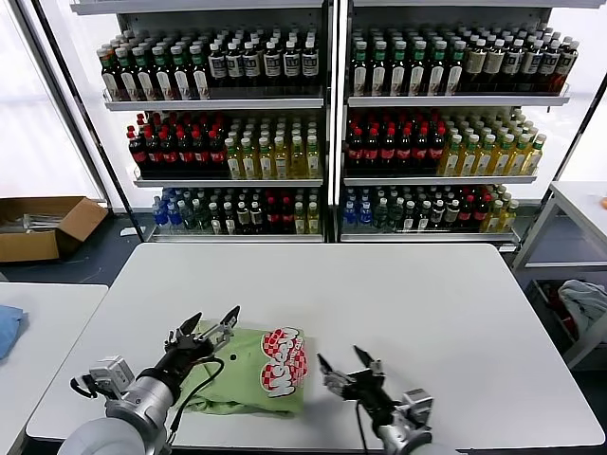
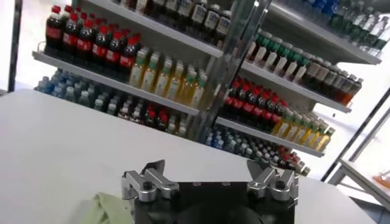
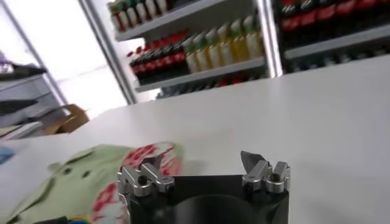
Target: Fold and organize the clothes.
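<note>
A folded light green shirt with a red-and-white printed logo lies on the white table near its front edge, left of centre. The left gripper hangs over the shirt's left part with its jaws spread apart and nothing between them. The right gripper sits just beside the shirt's right edge, over bare table, jaws also spread and empty. Stocked drink shelves stand behind the table.
</note>
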### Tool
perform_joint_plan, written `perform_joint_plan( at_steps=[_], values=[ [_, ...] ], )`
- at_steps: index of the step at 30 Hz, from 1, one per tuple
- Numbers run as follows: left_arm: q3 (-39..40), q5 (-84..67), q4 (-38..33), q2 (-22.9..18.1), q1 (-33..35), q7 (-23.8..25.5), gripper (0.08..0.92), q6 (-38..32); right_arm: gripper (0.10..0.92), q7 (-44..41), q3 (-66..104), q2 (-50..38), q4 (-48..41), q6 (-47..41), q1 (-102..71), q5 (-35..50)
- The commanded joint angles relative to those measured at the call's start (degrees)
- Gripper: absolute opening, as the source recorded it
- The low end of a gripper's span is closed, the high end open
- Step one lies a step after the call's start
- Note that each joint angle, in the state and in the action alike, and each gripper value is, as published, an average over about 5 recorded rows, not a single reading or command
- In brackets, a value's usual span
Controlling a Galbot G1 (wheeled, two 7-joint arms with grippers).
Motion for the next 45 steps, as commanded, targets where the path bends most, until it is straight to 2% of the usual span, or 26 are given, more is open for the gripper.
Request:
perform_joint_plan(
  at_steps=[1, 4, 7, 17, 28, 33, 39, 42, 45],
  values=[
    [-5.5, 2.0, -2.2, 0.0, 2.7, 0.5, 0.822, 0.1, 0.823, 2.6, -15.5, 1.3, -10.0, -3.5, 9.1, 0.9],
    [-5.8, 1.9, -2.3, 0.0, 2.9, 0.4, 0.823, 0.2, 0.807, 3.3, -15.4, 0.9, -9.9, -4.0, 8.7, 1.8],
    [-6.0, 1.9, -2.3, -0.2, 3.0, 0.1, 0.823, 0.2, 0.741, 3.6, -14.9, 0.5, -8.9, -4.1, 8.1, 2.3],
    [-6.1, 2.1, -2.4, -1.2, 3.1, -0.4, 0.823, 0.4, 0.455, 1.1, -10.3, -1.8, -3.6, -3.3, 6.1, 3.0],
    [-6.0, 2.2, -2.6, -1.9, 3.2, -0.4, 0.823, 0.3, 0.147, -4.5, 8.4, -13.9, 2.2, -2.2, -2.6, 5.2],
    [-5.3, 2.3, -2.5, -2.4, 3.0, -0.4, 0.823, 0.3, 0.122, -4.6, 17.7, -17.3, 1.6, -0.7, -6.7, 6.1],
    [-4.6, 2.5, -2.3, -2.8, 2.5, -0.4, 0.823, 0.6, 0.122, -4.2, 22.0, -17.7, 1.8, 0.6, -9.9, 1.9],
    [-4.5, 2.6, -2.3, -2.9, 2.4, -0.4, 0.823, 0.7, 0.158, -3.2, 23.1, -16.6, 3.2, 1.8, -11.2, 0.4],
    [-4.7, 2.6, -2.5, -2.9, 2.7, -0.3, 0.823, 0.7, 0.24, -1.5, 23.3, -15.4, 5.0, 2.4, -12.1, 0.3]
  ],
)
